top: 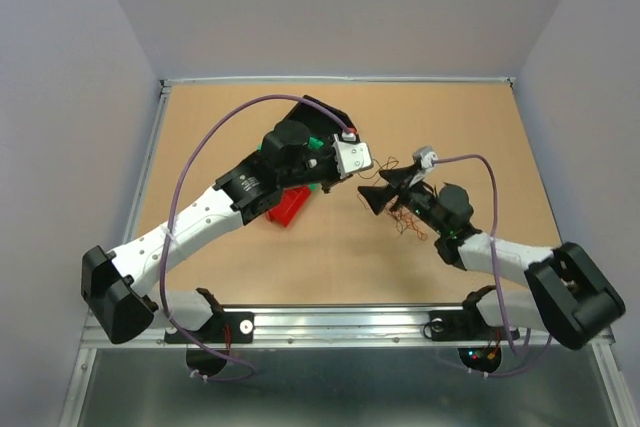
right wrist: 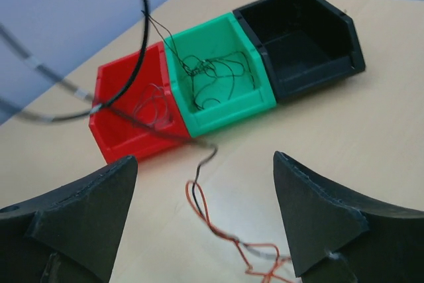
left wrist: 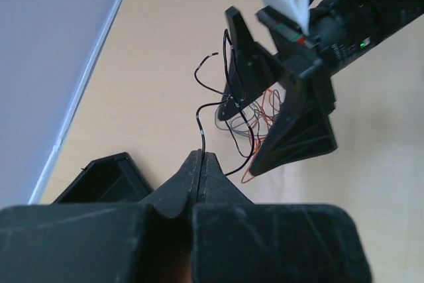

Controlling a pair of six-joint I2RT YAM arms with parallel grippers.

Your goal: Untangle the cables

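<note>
My left gripper (left wrist: 201, 156) is shut on a thin black cable that rises from its fingertips toward the clump. The cables (left wrist: 250, 138), fine black and reddish wires, hang in a loose tangle between the two grippers and trail on the table (top: 405, 219). My right gripper (right wrist: 204, 160) stands open just over the clump, its jaws wide on either side of a twisted orange and black strand (right wrist: 212, 210), gripping nothing. In the left wrist view the right gripper (left wrist: 242, 140) faces my left one closely.
Three small bins stand in a row to the left: red (right wrist: 126, 130) with a few reddish wires, green (right wrist: 218, 107) with dark wires, black (right wrist: 305, 31). In the top view the left arm covers most of them; the red bin (top: 288, 209) shows. Grey walls enclose the table.
</note>
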